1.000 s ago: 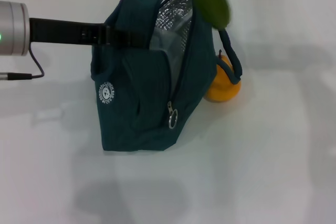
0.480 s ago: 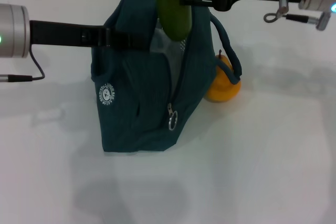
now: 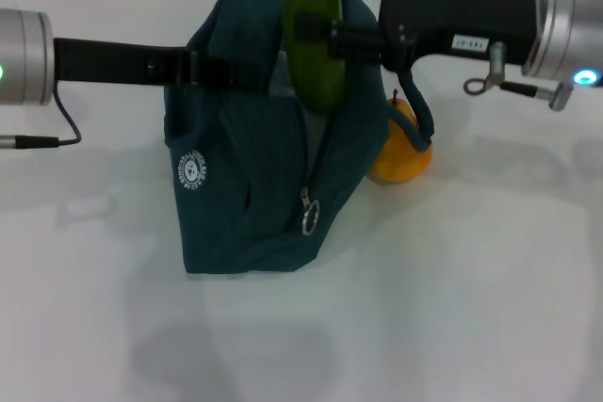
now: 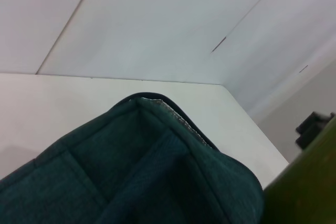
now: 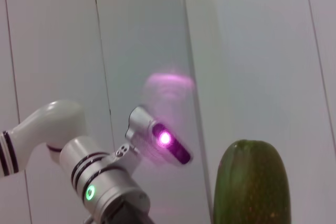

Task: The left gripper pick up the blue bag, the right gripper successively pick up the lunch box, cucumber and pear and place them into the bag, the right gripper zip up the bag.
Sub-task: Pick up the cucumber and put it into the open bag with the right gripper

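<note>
Lowered since a moment ago, the cucumber (image 3: 311,35) stands upright, clamped by the right gripper (image 3: 325,37) above the blue bag (image 3: 254,167); the left gripper (image 3: 221,71) grips its rim, the pear (image 3: 400,148) below behind the bag.

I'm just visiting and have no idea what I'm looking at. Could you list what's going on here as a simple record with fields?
Setting: white table
Left gripper: shut on the blue bag's rim, holding it open
Blue bag: standing upright, mouth open
Right gripper: shut on the cucumber, above the bag's mouth
Cucumber: upright, lower end at the bag's opening
Pear: on the table, beside the bag
Lunch box: not visible
</note>
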